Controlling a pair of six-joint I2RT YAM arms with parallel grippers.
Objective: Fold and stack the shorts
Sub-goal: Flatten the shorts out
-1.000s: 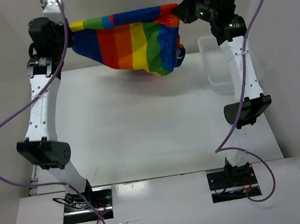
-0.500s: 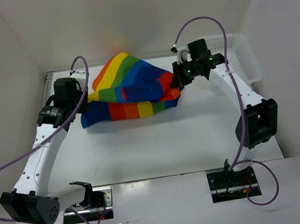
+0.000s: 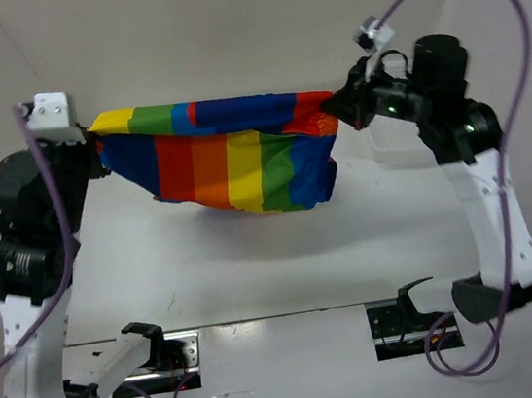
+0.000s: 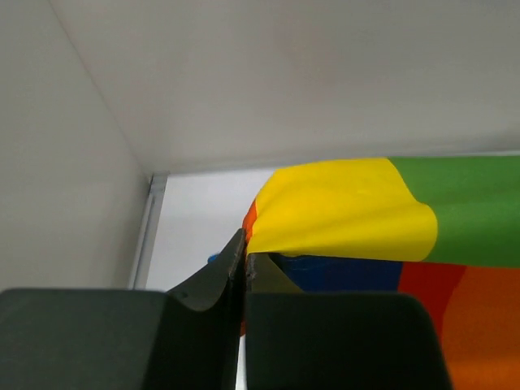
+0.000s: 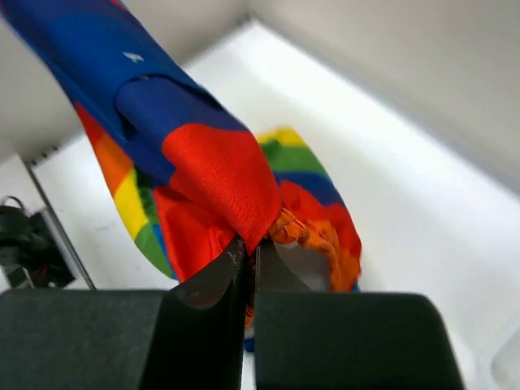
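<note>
While left pincer (image 4: 245, 258), right pincer (image 5: 250, 248) clamp shorts (image 3: 231, 159) aloft, white table (image 3: 253, 250) (walled) beneath.

Top wide; wrist cams near shorts (image 3: 232, 164)

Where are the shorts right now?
In the top view the shorts hang stretched over the table, left gripper pinching the yellow end, right gripper the red end.

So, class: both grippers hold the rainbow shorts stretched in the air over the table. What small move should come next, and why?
Probably lower both arms together until the hanging edge meets the table. The shorts hang clear of it, pinched at opposite corners by the left gripper and right gripper; folding needs a surface.
</note>
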